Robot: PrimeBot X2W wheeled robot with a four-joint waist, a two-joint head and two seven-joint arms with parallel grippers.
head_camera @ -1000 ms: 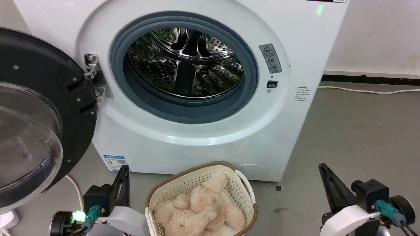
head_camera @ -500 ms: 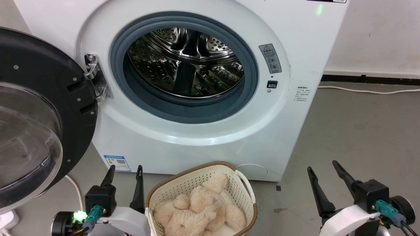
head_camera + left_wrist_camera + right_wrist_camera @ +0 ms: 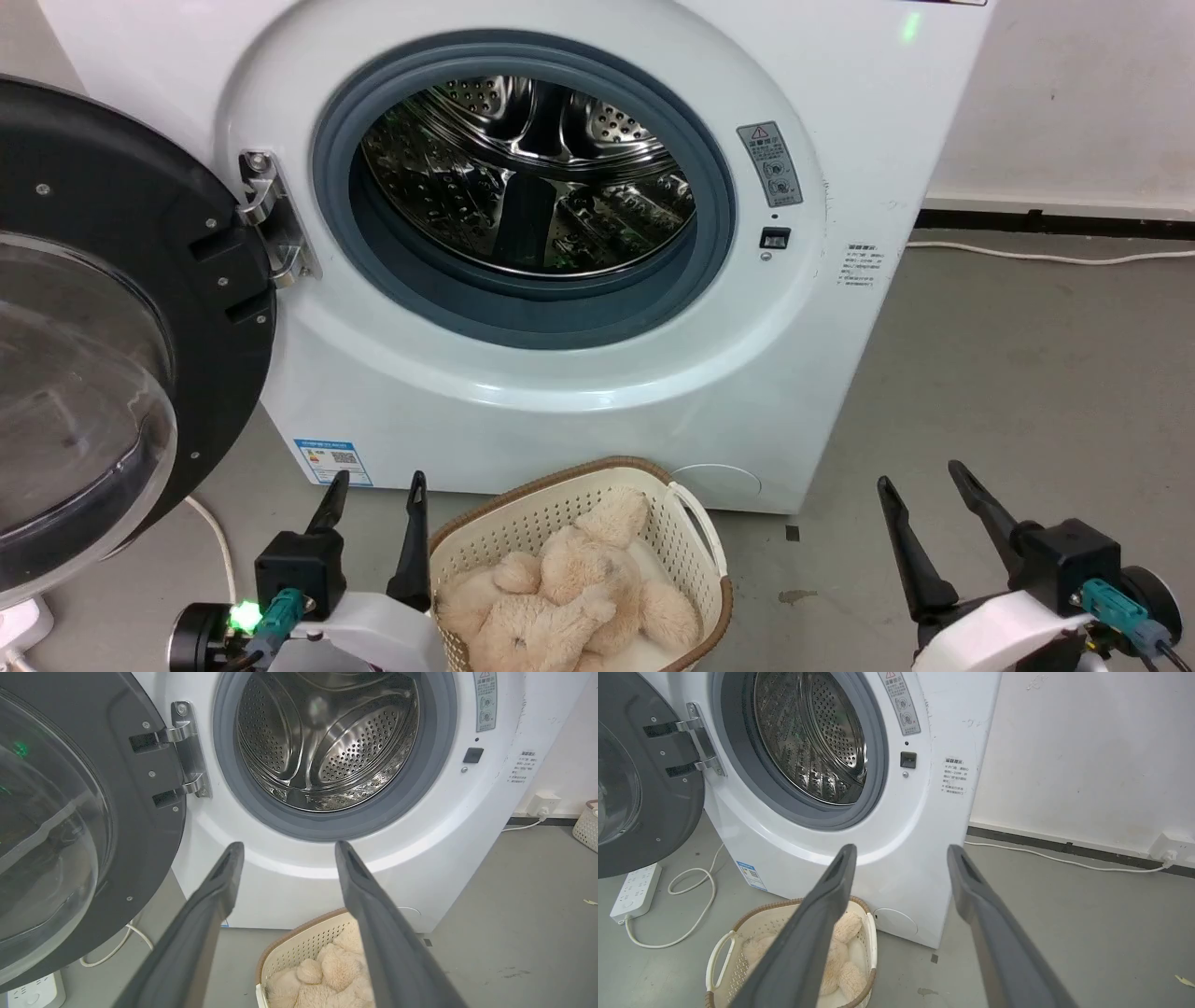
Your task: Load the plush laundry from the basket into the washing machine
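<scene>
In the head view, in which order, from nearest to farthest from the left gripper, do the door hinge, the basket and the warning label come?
1. basket: on the floor, right beside the left gripper.
2. door hinge: higher up, on the left.
3. warning label: higher up, far to the right.

At the lower left of the head view, the left gripper, two long dark tapered fingers on a black block, stands parted and empty, tips pointing up the frame. A small green light glows on its white wrist. At the lower right, the right gripper, of the same build, is also spread and empty, its tips leaning toward the frame's left. In both wrist views a clear gap separates the fingers.
</scene>
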